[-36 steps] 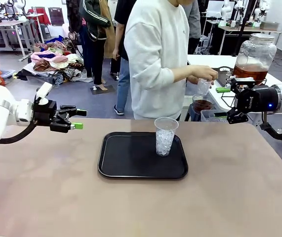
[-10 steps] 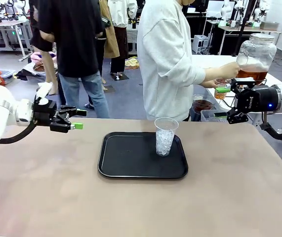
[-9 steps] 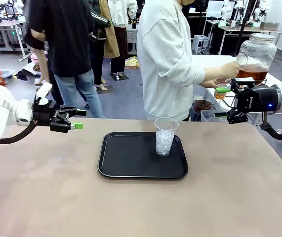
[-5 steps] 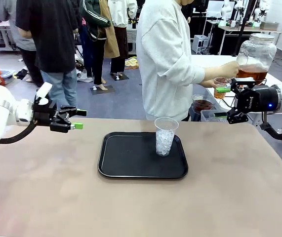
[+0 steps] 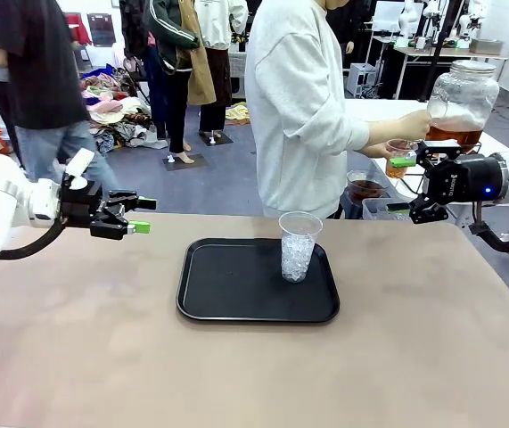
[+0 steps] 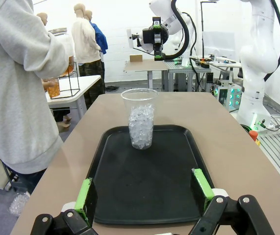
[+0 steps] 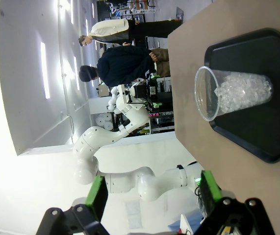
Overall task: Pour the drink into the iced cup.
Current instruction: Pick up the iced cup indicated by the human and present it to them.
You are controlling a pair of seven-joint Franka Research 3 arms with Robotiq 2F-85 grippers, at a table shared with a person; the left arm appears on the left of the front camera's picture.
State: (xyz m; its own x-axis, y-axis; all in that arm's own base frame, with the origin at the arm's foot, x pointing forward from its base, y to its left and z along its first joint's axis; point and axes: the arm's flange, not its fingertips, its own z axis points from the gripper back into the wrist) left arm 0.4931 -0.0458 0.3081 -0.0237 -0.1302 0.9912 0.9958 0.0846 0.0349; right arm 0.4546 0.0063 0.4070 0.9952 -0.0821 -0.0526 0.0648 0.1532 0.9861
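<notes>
Front view | clear plastic cup of ice (image 5: pixel 297 250) upright on black rectangular tray (image 5: pixel 227 299) | small clear cup of translucent amber drink (image 6: pixel 54 88) held by person (image 5: pixel 299 107) beside glass jar (image 5: pixel 459 94) | left fingers (image 5: pixel 139 227) spread, empty | right fingers (image 5: pixel 403 162) spread, empty

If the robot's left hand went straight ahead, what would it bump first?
Probably the iced cup on the black tray: it stands dead ahead of the left hand, though height is hard to judge.

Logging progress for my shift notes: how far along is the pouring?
Done: the clear plastic cup of ice stands upright on the black tray. In hand: the person holds a small clear cup of amber drink at the glass jar. To do: no drink is in the iced cup; the left gripper and right gripper hover open, empty.
</notes>
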